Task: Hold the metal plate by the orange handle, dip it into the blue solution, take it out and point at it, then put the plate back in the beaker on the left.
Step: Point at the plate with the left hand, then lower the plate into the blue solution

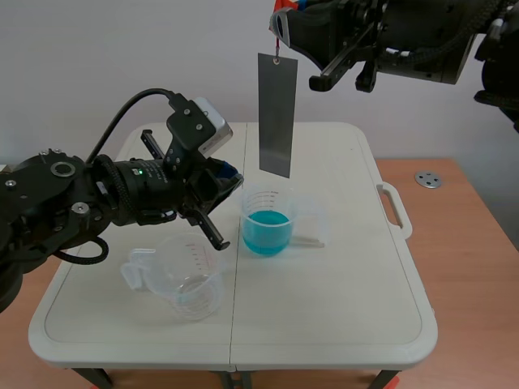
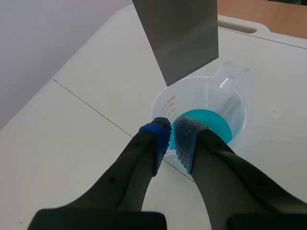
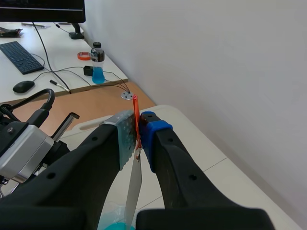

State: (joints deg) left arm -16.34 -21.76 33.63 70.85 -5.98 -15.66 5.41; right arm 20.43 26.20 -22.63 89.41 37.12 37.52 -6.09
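A lab with office gear: a beaker (image 1: 280, 199) of blue solution (image 1: 266, 220) on a white folding table (image 1: 340, 308) against a bare wall (image 1: 122, 49), and nearby a desk (image 3: 57, 60) with keyboard (image 3: 19, 56), mouse (image 3: 23, 86), monitor (image 3: 43, 9) and a bottle (image 3: 98, 69) (blue liquid in it too).

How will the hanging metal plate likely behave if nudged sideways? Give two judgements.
Probably stiff: the metal plate hangs flat and straight. It would likely swing, since the right claw pinches only the thin orange handle at its top.
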